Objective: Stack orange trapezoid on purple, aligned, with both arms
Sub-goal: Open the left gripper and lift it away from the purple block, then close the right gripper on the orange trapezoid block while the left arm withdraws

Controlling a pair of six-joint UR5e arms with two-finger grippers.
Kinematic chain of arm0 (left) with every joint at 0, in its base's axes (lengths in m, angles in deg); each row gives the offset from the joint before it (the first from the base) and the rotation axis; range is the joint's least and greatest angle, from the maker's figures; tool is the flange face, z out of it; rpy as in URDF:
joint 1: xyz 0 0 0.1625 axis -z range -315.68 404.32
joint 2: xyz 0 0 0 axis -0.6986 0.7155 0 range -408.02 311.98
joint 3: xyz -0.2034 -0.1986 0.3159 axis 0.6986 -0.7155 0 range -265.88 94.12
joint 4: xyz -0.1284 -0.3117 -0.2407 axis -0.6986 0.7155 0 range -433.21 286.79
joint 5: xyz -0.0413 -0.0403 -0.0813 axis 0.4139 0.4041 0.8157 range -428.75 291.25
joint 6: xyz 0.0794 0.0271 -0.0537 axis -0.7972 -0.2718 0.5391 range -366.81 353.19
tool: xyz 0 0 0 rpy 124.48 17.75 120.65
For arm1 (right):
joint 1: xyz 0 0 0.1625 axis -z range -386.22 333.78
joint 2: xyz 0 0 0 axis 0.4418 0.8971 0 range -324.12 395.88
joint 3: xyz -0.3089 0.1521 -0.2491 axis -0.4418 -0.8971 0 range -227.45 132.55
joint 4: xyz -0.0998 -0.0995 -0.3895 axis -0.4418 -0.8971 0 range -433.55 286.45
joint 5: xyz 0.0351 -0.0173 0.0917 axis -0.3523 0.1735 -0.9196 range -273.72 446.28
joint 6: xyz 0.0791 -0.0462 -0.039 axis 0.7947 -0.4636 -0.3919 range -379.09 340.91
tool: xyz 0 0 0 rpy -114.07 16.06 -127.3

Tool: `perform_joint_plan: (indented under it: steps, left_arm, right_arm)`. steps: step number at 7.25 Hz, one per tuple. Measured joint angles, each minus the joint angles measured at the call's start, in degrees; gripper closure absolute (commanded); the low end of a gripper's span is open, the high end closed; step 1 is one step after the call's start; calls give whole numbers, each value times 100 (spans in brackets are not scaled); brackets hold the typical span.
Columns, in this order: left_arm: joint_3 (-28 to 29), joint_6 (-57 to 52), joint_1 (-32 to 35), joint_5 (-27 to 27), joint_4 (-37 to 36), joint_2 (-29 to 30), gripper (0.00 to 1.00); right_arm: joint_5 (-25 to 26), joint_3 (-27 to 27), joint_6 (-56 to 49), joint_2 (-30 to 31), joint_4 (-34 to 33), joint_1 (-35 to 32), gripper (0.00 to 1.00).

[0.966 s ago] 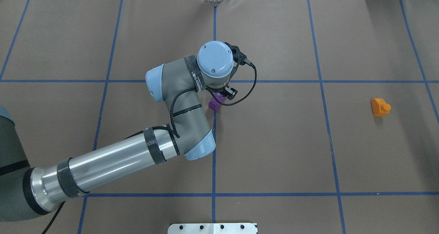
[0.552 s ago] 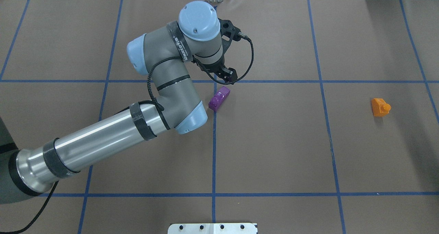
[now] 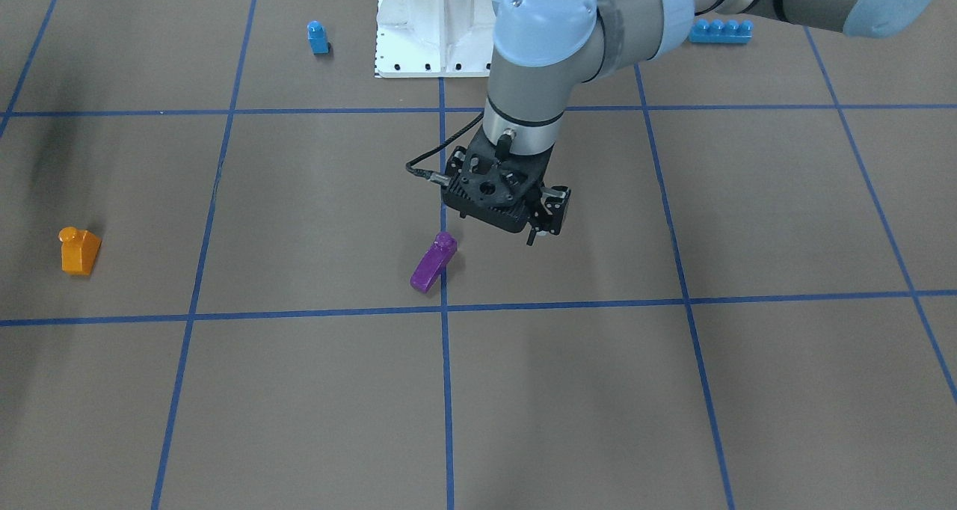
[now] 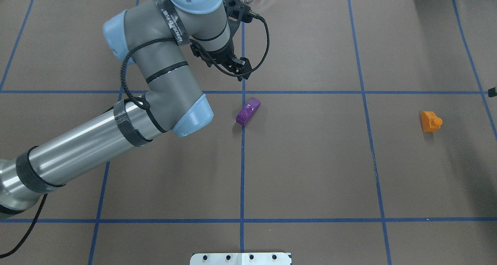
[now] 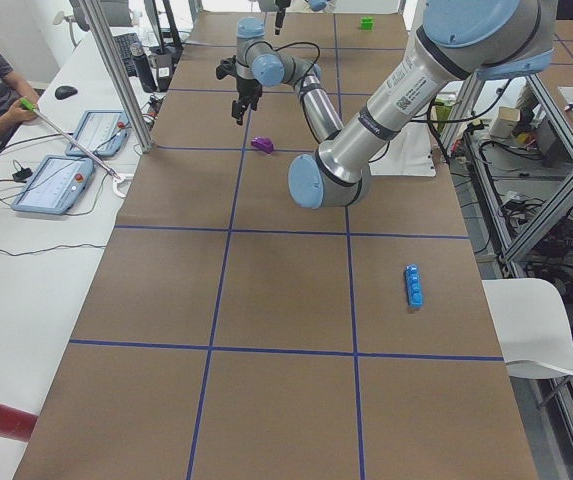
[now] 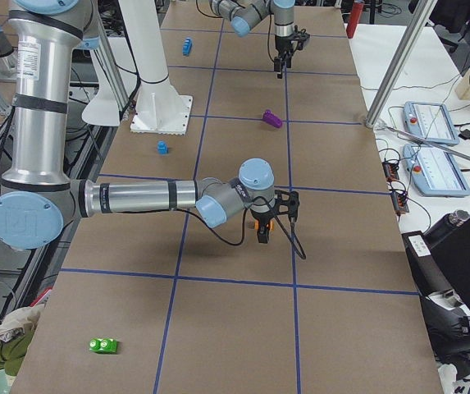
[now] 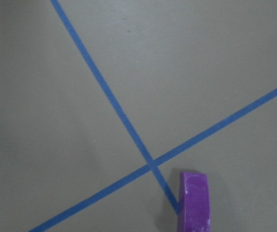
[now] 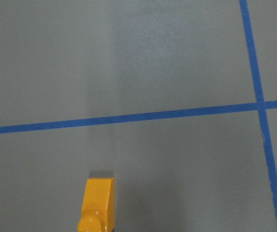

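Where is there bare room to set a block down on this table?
Widest: the brown mat between the glossy purple plastic wedge block and the small glossy orange plastic trapezoid block. Also bare: from the wedge back to the white base plate. Tightest is just beyond the wedge, where the left hand hovers, with its arm over the mat.

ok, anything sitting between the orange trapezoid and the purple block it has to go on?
Nothing visible. Between the orange trapezoid and the purple block there is only bare table with blue tape lines. The left claw hangs off that path, beyond the purple block's far end.
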Motion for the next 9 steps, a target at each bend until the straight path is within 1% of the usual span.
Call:
perform_joint_plan:
  steps: [1,2,4,7,8,9]
  left_arm:
    - [-233,-9,53,4,-122,-148,0]
    - [-329,-13,74,5,-162,-210,0]
    - [-422,-14,83,5,-177,-289,0]
    - [-550,-15,85,6,-178,-401,0]
    - [-563,-15,84,4,-178,-413,0]
    - [-570,-15,80,2,-176,-427,0]
  right_arm:
    - [158,29,316,-43,58,363,0]
    - [239,25,566,-105,63,645,0]
    - [509,-93,739,-227,36,1091,0]
    - [647,-545,770,-570,23,1306,1]
    - [653,-634,762,-611,25,1325,3]
    - [656,-735,741,-647,30,1343,8]
